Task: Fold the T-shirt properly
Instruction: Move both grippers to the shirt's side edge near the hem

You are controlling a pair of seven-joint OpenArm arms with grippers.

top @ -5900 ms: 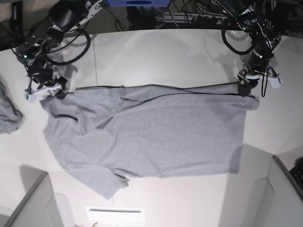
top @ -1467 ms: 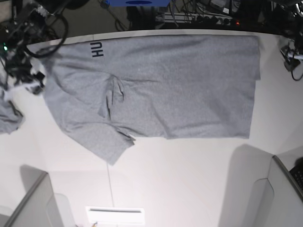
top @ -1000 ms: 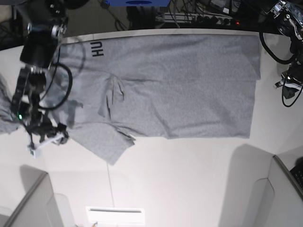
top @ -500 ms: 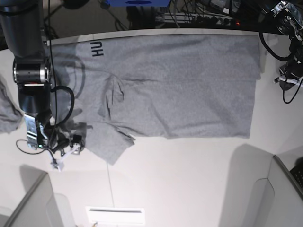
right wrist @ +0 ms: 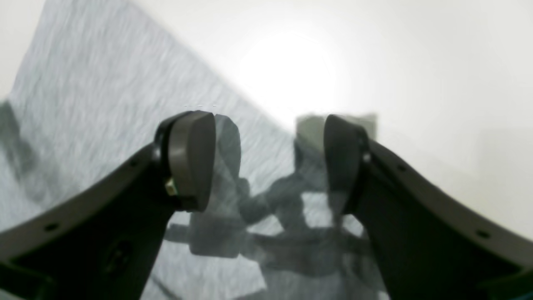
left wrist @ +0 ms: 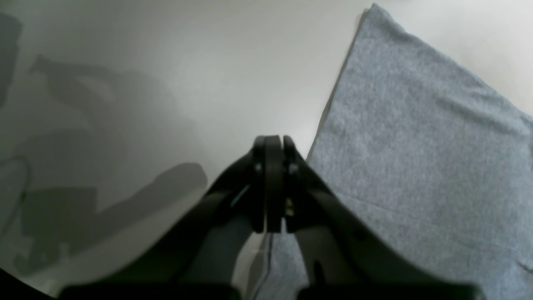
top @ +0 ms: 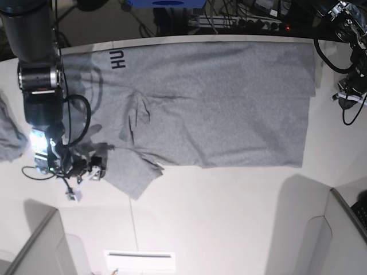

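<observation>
The heather-grey T-shirt (top: 218,97) lies spread flat across the far half of the white table (top: 229,217), with black letters "HU" by its far left corner. Its lower sleeve (top: 132,172) points toward the front left. In the base view my right gripper (top: 84,183) stands open, low over the table just left of that sleeve. In the right wrist view the right gripper (right wrist: 268,162) holds nothing, with T-shirt cloth (right wrist: 83,116) under its left finger. My left gripper (top: 346,100) hovers just off the shirt's right edge. It (left wrist: 272,143) is shut and empty beside the T-shirt's hem (left wrist: 416,166).
A smaller grey cloth lump (top: 10,134) lies at the table's left edge. A white sheet (top: 139,260) sits at the front edge. Grey partitions stand at the front left (top: 34,246) and front right (top: 344,235). Cables and gear crowd the back.
Over the last second my right arm shifted only slightly by the lower sleeve and its jaws widened. The left arm barely moved. Earlier the shirt was spread toward the back.
</observation>
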